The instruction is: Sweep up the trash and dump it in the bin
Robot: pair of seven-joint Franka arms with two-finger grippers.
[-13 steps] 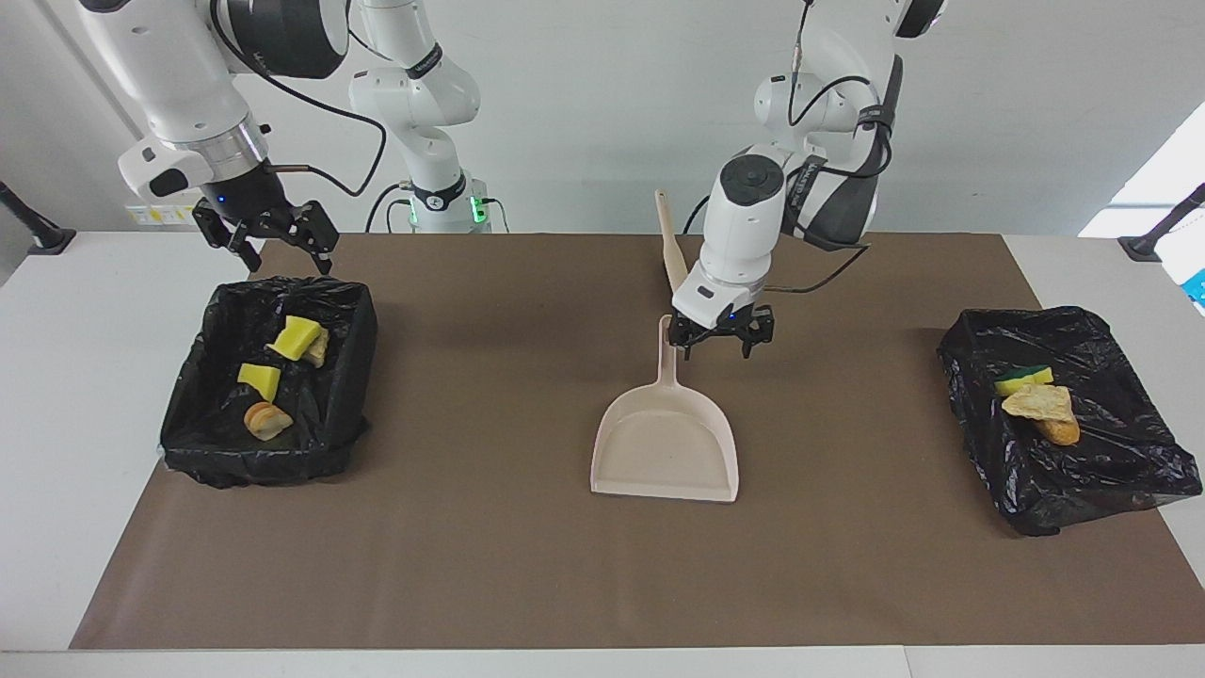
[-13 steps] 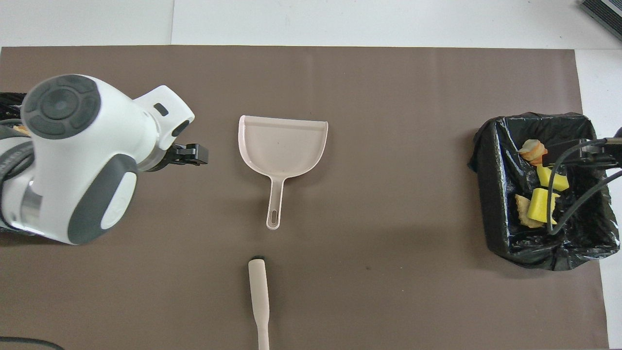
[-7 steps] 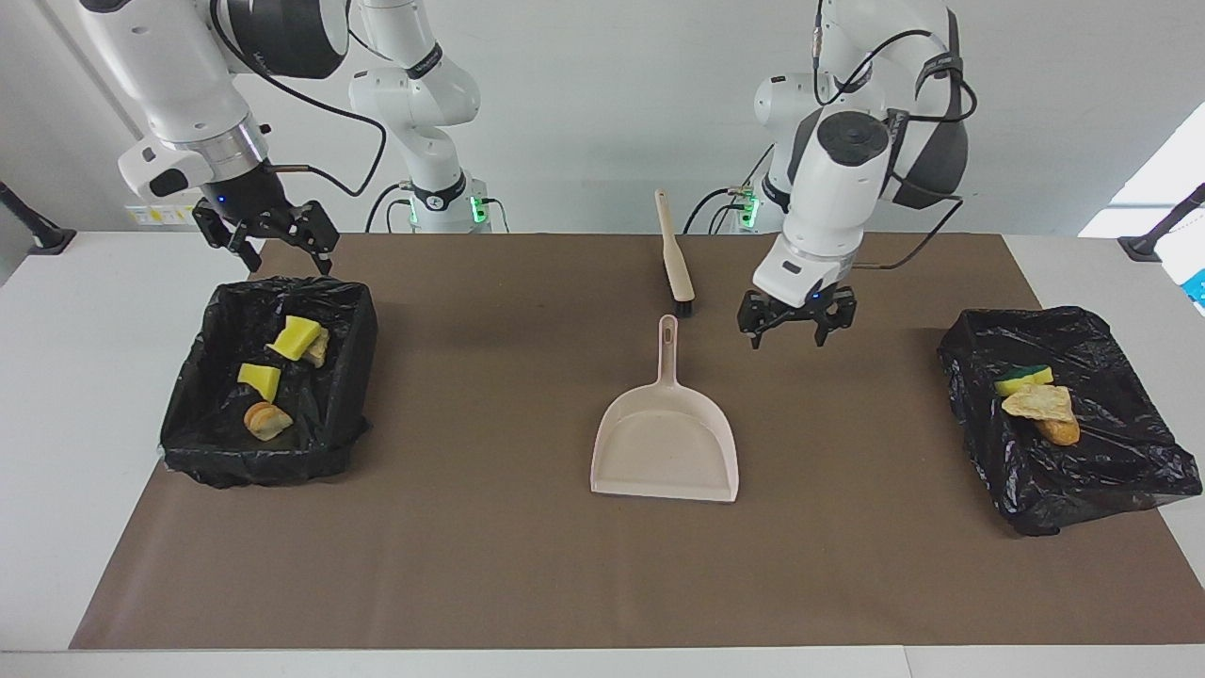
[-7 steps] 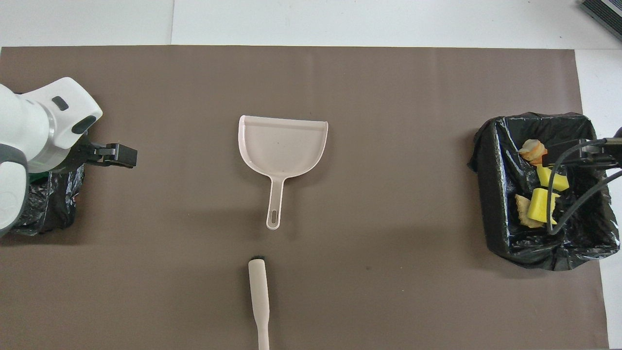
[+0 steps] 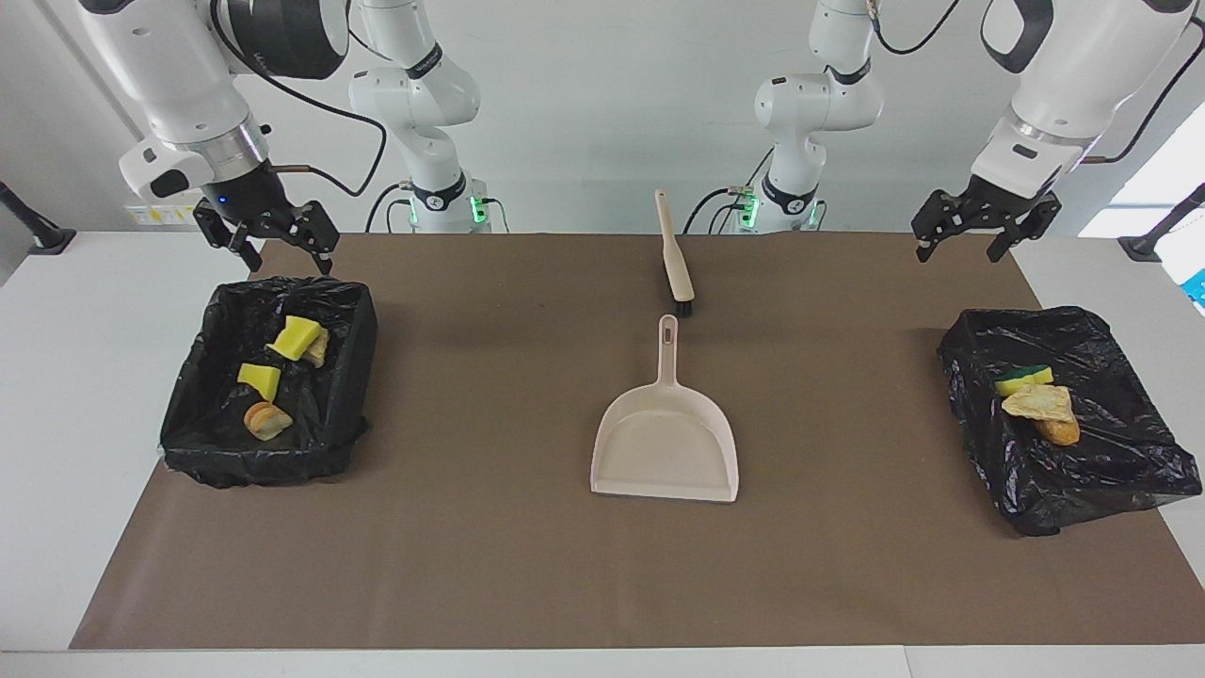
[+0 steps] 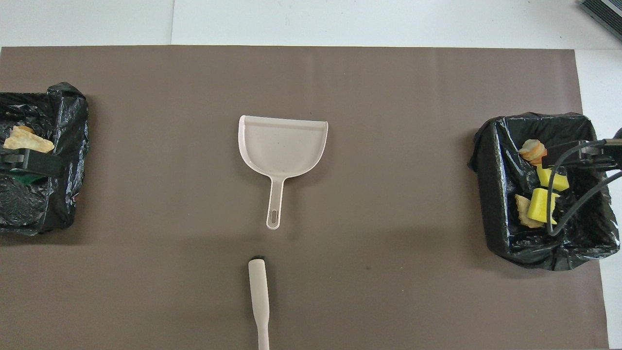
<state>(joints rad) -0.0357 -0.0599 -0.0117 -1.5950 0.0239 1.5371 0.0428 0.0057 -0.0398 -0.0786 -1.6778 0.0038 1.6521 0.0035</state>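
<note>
Matt paper, glossy plastic

The brown mat [image 5: 490, 527] looks like matt paper — smooth and flat on the white table [image 5: 56, 395]. On it, the beige dustpan [image 5: 665, 443] is smooth plastic with a dull sheen; the brush [image 5: 674, 247], nearer the robots than the dustpan, has a similar beige handle. 2 bins [image 5: 325, 414] [image 5: 1101, 471] wear crinkled, glossy black plastic liners. The trash [image 5: 297, 337] inside them looks porous — spongy yellow chunks and rough tan lumps.

Two bins [image 5: 268, 377] [image 5: 1068, 414], seven scraps [image 5: 297, 337], one dustpan [image 5: 665, 443], one brush [image 5: 675, 256], two claws [image 5: 268, 235] [image 5: 979, 229].
</note>
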